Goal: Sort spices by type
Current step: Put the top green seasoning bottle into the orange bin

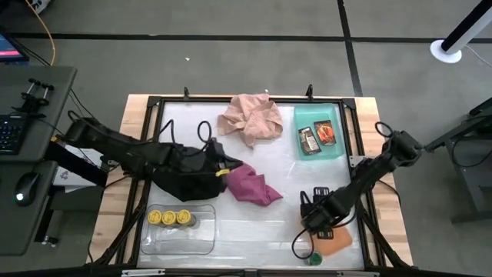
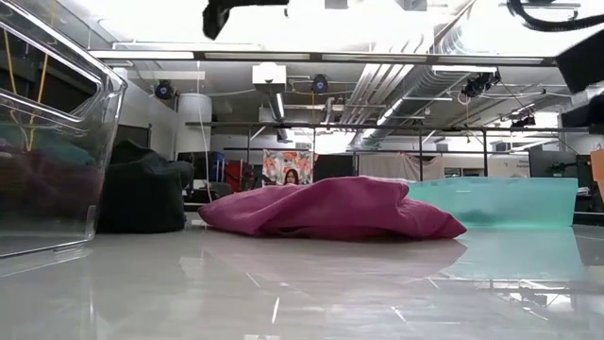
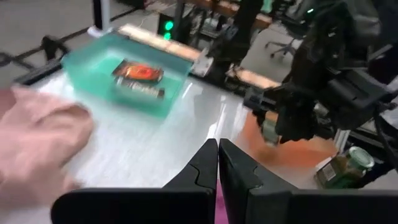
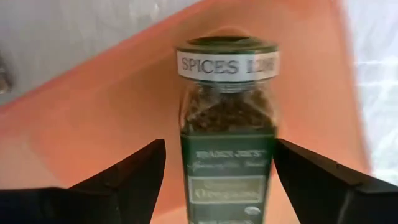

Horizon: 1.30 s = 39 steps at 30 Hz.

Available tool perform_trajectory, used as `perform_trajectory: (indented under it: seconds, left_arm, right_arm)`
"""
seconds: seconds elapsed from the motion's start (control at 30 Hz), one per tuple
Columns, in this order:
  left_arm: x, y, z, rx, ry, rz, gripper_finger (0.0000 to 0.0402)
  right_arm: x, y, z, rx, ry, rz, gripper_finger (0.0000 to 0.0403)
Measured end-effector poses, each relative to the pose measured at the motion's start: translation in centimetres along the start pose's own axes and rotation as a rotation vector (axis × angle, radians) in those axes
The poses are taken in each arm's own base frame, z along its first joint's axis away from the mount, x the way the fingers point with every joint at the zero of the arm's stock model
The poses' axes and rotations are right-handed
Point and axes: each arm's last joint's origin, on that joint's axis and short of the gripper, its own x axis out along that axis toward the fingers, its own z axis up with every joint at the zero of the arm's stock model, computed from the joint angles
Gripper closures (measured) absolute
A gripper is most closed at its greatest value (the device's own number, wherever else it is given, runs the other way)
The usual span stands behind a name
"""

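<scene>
My right gripper (image 4: 217,155) is open over the orange tray (image 4: 112,106). Its fingers stand on either side of a green-lidded spice jar (image 4: 227,118), with a gap showing on one side. A second green-lidded jar (image 3: 348,163) rests beside the orange tray near the table's near edge. Three yellow-lidded jars (image 1: 169,218) stand in the clear tray (image 1: 196,238). The dark brown packet (image 1: 307,140) and the orange-red packet (image 1: 325,133) lie flat in the teal tray (image 1: 338,123). My left gripper (image 3: 217,163) is shut and hovers above the magenta cloth (image 1: 255,186).
A pink cloth (image 1: 250,118) lies crumpled at the far middle of the table. A black cloth (image 1: 184,178) sits under my left arm. The table's raised black frame (image 1: 151,146) rings the white surface. Open surface lies between the clear tray and the orange tray.
</scene>
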Motion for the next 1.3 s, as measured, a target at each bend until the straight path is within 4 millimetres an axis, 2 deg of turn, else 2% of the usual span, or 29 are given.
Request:
perform_trajectory:
  seconds: [0.1, 0.2, 0.33, 0.4, 0.43, 0.7, 0.87, 1.07, 1.3]
  left_arm:
    - [-0.3, 0.0, -0.8, -0.012, 0.009, 0.013, 0.0401]
    - [-0.4, -0.1, -0.8, -0.012, 0.004, 0.009, 0.0401]
    - [-0.4, -0.1, -0.7, 0.012, -0.001, 0.006, 0.0401]
    - [-0.5, -0.1, -0.6, 0.036, -0.007, 0.004, 0.0401]
    - [-0.5, 0.0, -0.4, 0.041, -0.015, 0.006, 0.0401]
    - [-0.6, 1.2, 1.2, 0.052, -0.095, 0.011, 0.0401]
    - [0.1, 1.7, 2.3, 0.025, -0.155, -0.072, 0.0401]
    - [2.2, 1.5, 2.4, -0.002, -0.218, -0.185, 0.0401]
    - [5.3, 0.8, 0.7, -0.096, -0.210, -0.271, 0.0401]
  right_arm:
    - [1.0, 0.2, 0.3, 0.002, 0.020, -0.017, 0.0110]
    - [1.8, 0.3, 0.5, 0.009, 0.038, -0.031, 0.0116]
    - [1.9, 0.3, 0.5, 0.066, 0.046, -0.030, 0.0167]
    - [1.3, 0.3, 0.3, 0.112, 0.037, -0.022, 0.0208]
    - [0.9, 0.3, 0.1, 0.135, 0.028, -0.017, 0.0212]
    - [-2.9, 1.2, -3.3, 0.357, -0.129, -0.013, 0.0212]
    - [-3.9, 2.4, -5.2, 0.636, -0.409, -0.014, 0.0212]
    - [-2.7, 3.8, -6.0, 0.817, -0.706, -0.037, 0.0212]
    - [-0.2, 4.8, -5.4, 0.819, -0.801, -0.110, 0.0212]
